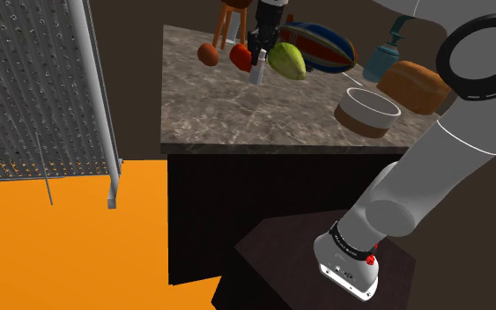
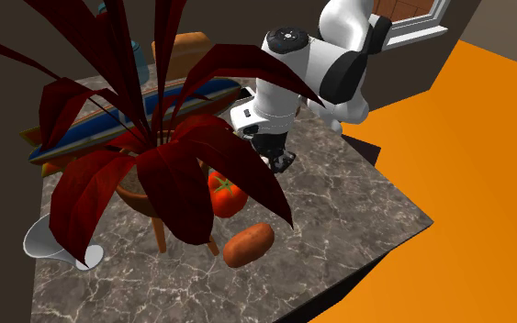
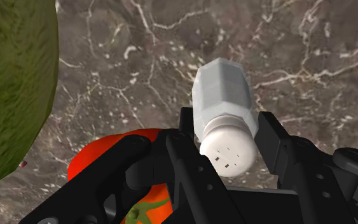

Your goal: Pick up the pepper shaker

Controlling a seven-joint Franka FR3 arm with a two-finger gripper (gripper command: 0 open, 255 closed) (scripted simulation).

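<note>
The pepper shaker is a pale faceted jar with a white holed cap. It sits between my black fingers, which clasp it just under the cap. In the shoulder view the shaker hangs tilted below my gripper at the far side of the marble counter. Whether its base touches the counter I cannot tell. In the second exterior view my gripper points down at the counter, partly behind dark red leaves.
A red tomato and a green fruit flank the shaker closely. A brown oval item, a red-leaved plant on a stand, a long striped boat-shaped object, a bowl, a loaf and a blue bottle crowd the counter.
</note>
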